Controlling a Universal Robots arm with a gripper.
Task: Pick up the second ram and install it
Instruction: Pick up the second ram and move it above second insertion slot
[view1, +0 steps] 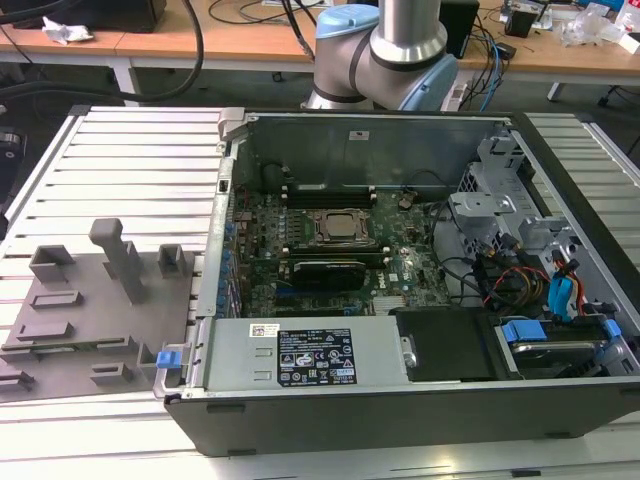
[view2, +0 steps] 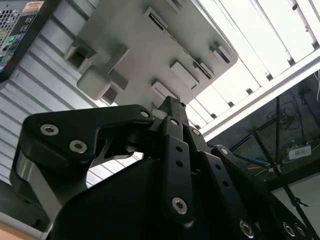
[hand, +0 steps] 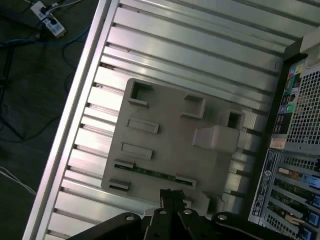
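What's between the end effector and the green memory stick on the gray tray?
In the first wrist view, just a bare strip of the gray tray separates the end effector from the second ram.

On the bench (view1: 130, 150): tray (view1: 90, 300) at the exterior view's left, open computer case (view1: 400, 410) just beside it at the right. Inside the case: motherboard (view1: 300, 250) toward the tray side, processor socket (view1: 340, 226) mid-board, power supply (view1: 300, 355) along the near wall, drives (view1: 545, 335) at the exterior view's right. Behind the case, arm base (view1: 385, 50). In the first wrist view, memory stick (hand: 150, 173) lying in a tray slot, gripper (hand: 170, 194) above the tray's edge near it.
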